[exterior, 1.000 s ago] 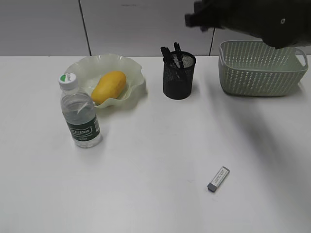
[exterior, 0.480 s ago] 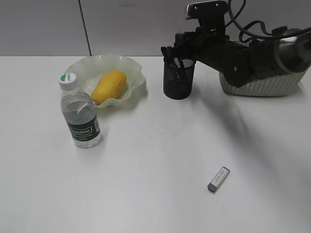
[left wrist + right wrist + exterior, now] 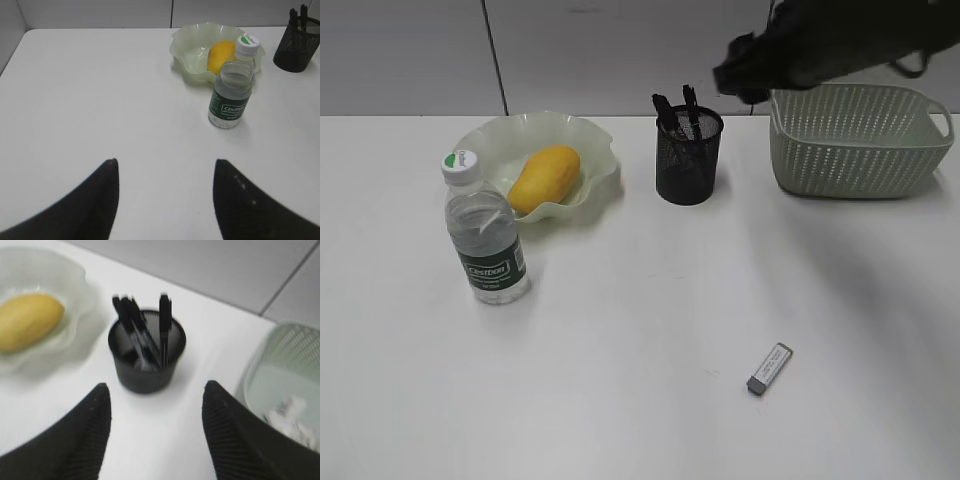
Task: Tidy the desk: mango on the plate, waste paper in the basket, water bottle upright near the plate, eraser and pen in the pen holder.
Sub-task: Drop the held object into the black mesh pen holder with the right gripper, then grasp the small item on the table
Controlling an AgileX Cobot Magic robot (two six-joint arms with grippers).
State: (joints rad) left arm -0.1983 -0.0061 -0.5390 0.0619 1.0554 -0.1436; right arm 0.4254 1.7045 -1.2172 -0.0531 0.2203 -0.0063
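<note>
The mango (image 3: 544, 178) lies in the pale green plate (image 3: 603, 172). The water bottle (image 3: 485, 236) stands upright just in front of the plate. The black pen holder (image 3: 688, 160) holds several dark pens (image 3: 162, 315). The eraser (image 3: 769, 368) lies alone on the desk (image 3: 640, 330) at the front right. The basket (image 3: 860, 145) stands at the back right, and the waste paper (image 3: 292, 420) lies inside it. My right gripper (image 3: 156, 385) is open and empty, above and to the right of the pen holder. My left gripper (image 3: 166, 161) is open and empty over bare desk, well to the left of the bottle (image 3: 231, 90).
My right arm (image 3: 820, 45) is a dark blur high at the back, between the pen holder and the basket. A grey wall runs along the far edge of the desk. My left arm does not show in the exterior view.
My right arm came down beside the pen holder half a second ago and has since lifted up and away to the right. The objects on the desk have not moved.
</note>
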